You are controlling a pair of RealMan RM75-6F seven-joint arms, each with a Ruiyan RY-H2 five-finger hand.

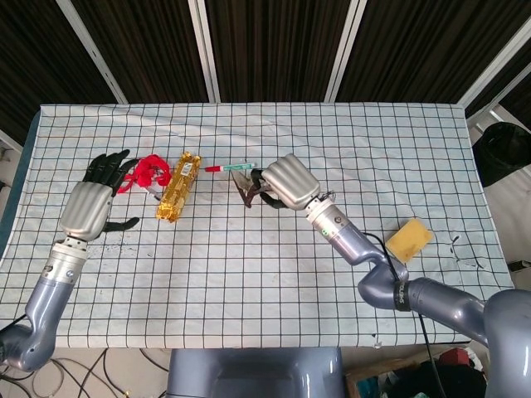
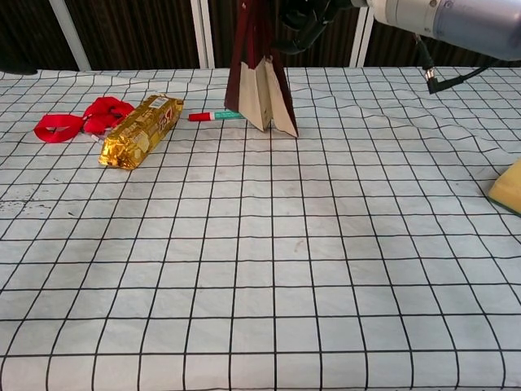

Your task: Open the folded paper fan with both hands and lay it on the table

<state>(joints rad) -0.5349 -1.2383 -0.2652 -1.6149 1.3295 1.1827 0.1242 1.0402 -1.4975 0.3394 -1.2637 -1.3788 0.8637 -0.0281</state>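
My right hand (image 1: 286, 181) grips the paper fan (image 2: 260, 81) by its pivot end and holds it in the air over the table's middle. In the chest view the fan hangs down from that hand (image 2: 313, 16), partly spread, with dark red sticks and cream pleats, its lower edge just above the cloth. From the head view only a dark sliver of the fan (image 1: 248, 186) shows left of the hand. My left hand (image 1: 90, 203) hovers over the table's left side, fingers spread and empty, well apart from the fan.
A red ribbon (image 1: 141, 172), a gold foil packet (image 1: 179, 186) and a red-and-green marker (image 1: 230, 167) lie at the back left. A yellow sponge (image 1: 408, 240) sits at the right. The checked tablecloth (image 1: 249, 274) covers the whole table.
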